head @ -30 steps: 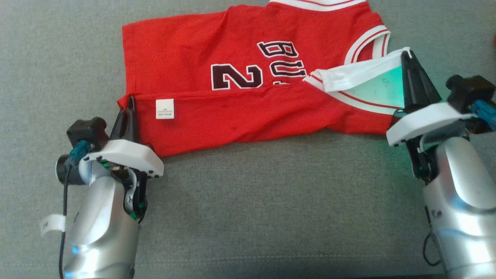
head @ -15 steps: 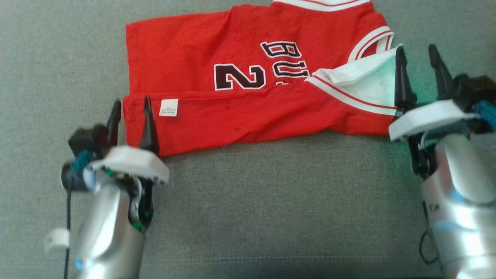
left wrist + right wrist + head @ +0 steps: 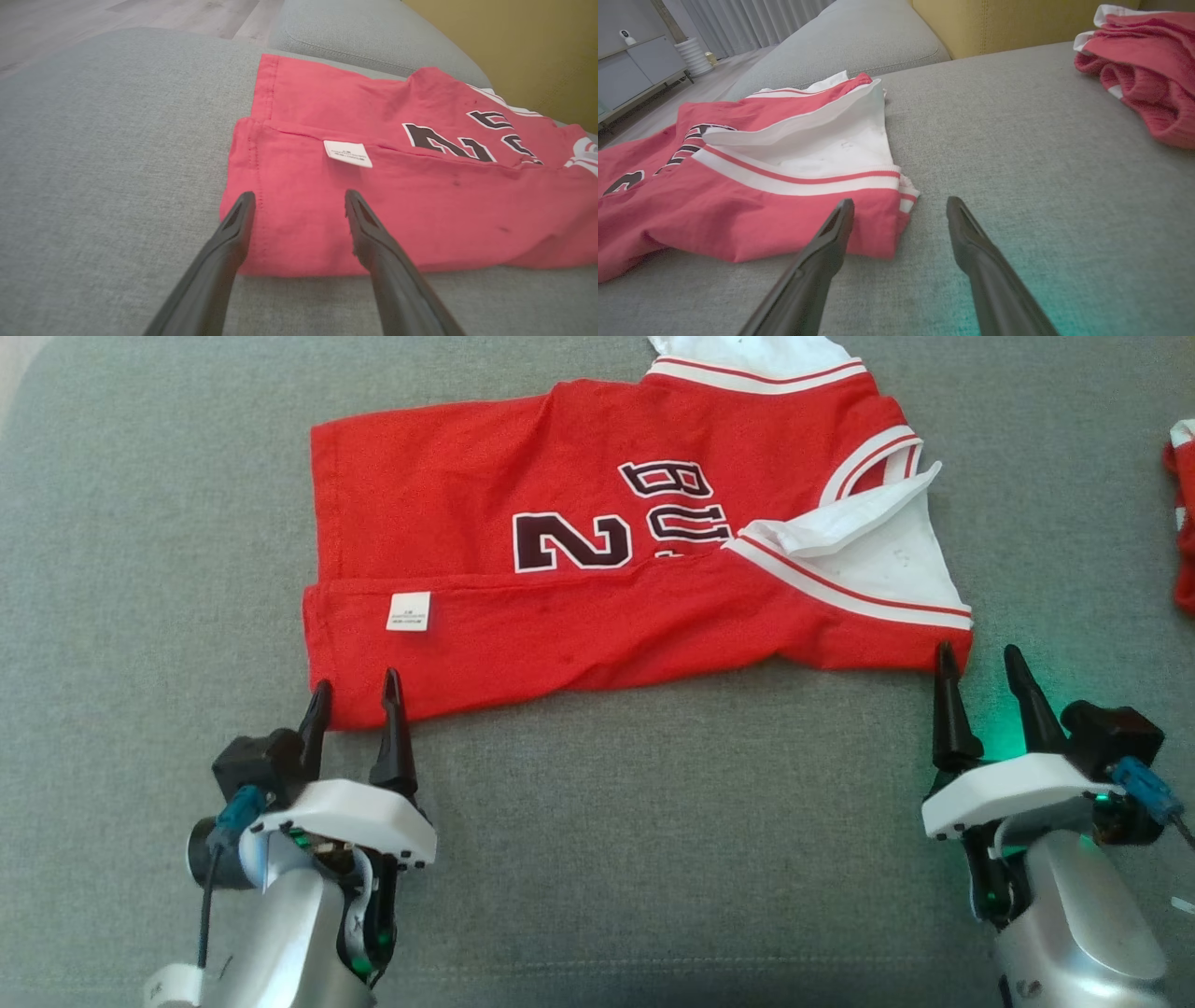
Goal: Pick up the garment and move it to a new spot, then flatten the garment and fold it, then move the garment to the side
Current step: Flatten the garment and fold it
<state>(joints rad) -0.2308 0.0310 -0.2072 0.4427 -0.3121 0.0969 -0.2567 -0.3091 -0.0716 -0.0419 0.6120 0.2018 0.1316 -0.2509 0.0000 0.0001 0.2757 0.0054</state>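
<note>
- You are looking at the garment: a red knit jersey with white ribbed trim striped in red, dark white-outlined lettering, and a white inner face showing at the armhole.
- It is lying folded lengthwise on the grey woven cushion, with the near flap doubled over the lower part of the chest print and soft creases running along it. A small white rectangular care label is sitting on the flap near its left end.
- The left gripper is standing with its two tapered dark fingers spread apart, gripping nothing. The tips are straddling the near-left corner of the flap, one at the hem edge and one over the cloth. You cannot tell from these views whether they are touching the fabric.
- The right gripper is likewise gaping and holding nothing. Its inner fingertip is sitting at the near-right corner by the striped trim. Its outer finger is over bare cushion, where a green glow is falling.
- A second red and white cloth is lying bunched well apart, toward the cushion's right.
</note>
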